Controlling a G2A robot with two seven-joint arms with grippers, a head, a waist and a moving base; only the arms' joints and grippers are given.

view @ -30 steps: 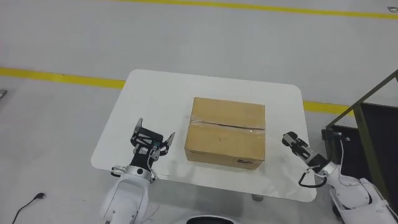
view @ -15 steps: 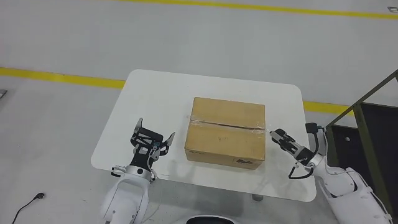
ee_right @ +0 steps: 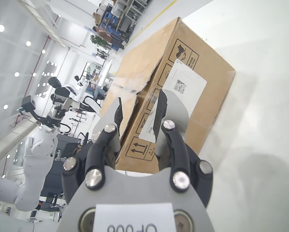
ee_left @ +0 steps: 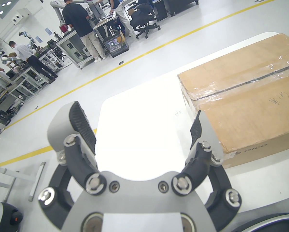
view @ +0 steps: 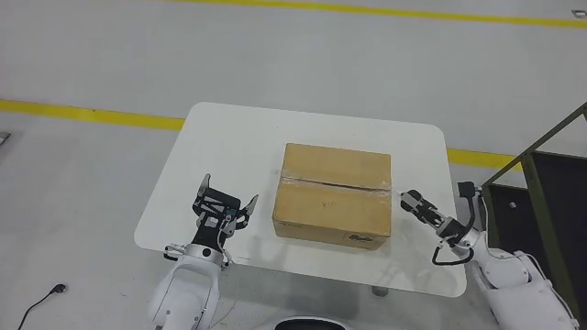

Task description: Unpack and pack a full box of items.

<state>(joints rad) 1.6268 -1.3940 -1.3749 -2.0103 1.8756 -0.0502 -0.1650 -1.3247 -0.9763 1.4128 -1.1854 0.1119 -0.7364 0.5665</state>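
Nearest the robot, the left gripper hangs over the table off the box's left end, near it but apart, its jaws spread wide with nothing between them. The right gripper sits just beside the box's right end, facing the taped seam with its jaws parted by a narrow gap and empty; contact with the cardboard cannot be judged. The brown cardboard box lies closed and taped between the two grippers, and beyond the box a yellow floor line crosses behind the table.
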